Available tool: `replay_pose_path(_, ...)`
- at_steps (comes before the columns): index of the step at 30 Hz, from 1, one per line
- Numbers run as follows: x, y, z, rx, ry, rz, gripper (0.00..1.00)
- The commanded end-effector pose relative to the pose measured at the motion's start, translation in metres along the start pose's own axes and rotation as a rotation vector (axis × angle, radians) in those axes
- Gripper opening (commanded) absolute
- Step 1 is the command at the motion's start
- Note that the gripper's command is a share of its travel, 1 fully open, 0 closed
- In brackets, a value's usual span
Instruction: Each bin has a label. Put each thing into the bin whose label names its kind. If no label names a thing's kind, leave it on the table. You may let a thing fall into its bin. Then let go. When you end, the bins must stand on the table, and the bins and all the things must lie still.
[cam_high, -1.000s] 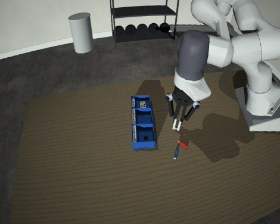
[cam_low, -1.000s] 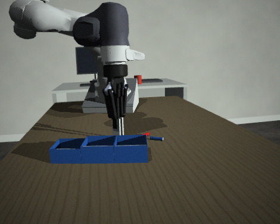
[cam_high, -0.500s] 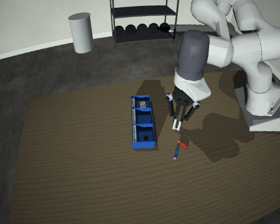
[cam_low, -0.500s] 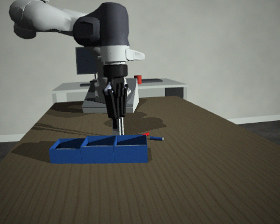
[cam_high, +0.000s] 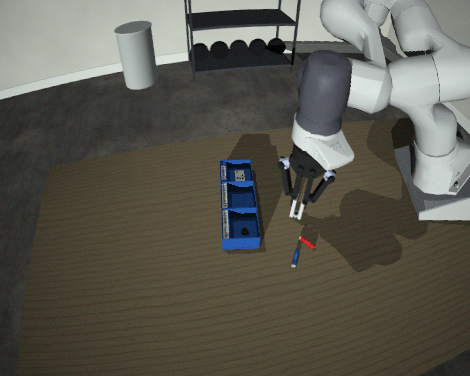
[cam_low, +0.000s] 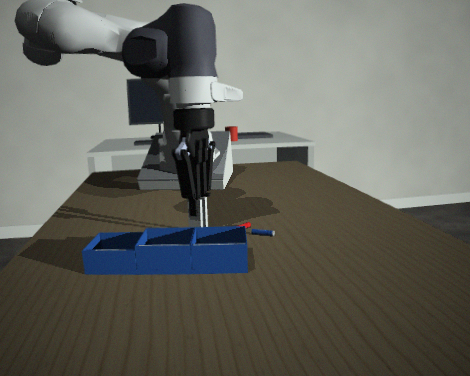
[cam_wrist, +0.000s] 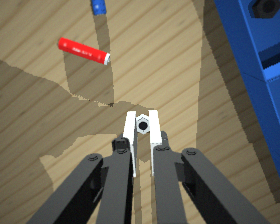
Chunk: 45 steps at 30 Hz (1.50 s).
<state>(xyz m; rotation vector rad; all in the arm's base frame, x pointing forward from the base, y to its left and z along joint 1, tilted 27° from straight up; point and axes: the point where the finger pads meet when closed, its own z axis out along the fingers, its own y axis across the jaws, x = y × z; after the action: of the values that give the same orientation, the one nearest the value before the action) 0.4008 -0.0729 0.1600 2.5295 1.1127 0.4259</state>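
Gripper (cam_high: 296, 217) (cam_low: 199, 225) (cam_wrist: 143, 123) closed on a pale hex nut (cam_wrist: 143, 118), beside a row of three bins.

Nearest in the wrist view, we see the two white fingertips pointing down, with the nut pinched between them and its dark hole facing us. We cannot tell whether the nut touches the wooden table (cam_high: 150, 300) (cam_low: 250, 320) (cam_wrist: 185, 75).

Near the fingers, a red cylinder (cam_high: 307, 243) (cam_low: 245, 225) (cam_wrist: 83, 50) with a white end lies on its side. Just beyond it we find a blue cylinder (cam_high: 295, 258) (cam_low: 263, 232) (cam_wrist: 99, 6), also lying on the table.

Across from these stand the blue bins, joined in line. We observe a dark hex nut (cam_high: 244, 231) (cam_wrist: 256, 9) inside the end bin (cam_high: 241, 244) (cam_low: 220, 260) (cam_wrist: 240, 30) nearest the cylinders. Next comes the middle bin (cam_high: 241, 198) (cam_low: 165, 260) (cam_wrist: 267, 110); the other end bin (cam_high: 235, 162) (cam_low: 110, 262) contains a pale square piece (cam_high: 240, 175) with dark marks. White labels line one side, their lettering too small for us to read.

Farther off, behind the arm in the exterior view, we note a monitor (cam_low: 144, 101) and a red cup (cam_low: 231, 133) on a desk (cam_low: 295, 142).
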Motion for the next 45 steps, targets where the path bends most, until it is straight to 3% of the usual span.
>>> replay_pose_path(1,-0.006,-0.002,0.004,-0.007,0.009,0.013,0.07)
replay_pose_path(10,-0.006,-0.002,0.004,-0.007,0.009,0.013,0.07)
replay_pose_path(28,-0.007,-0.002,-0.049,-0.007,0.009,0.013,0.07)
replay_pose_path(45,-0.007,-0.003,-0.056,-0.007,0.009,0.013,0.07)
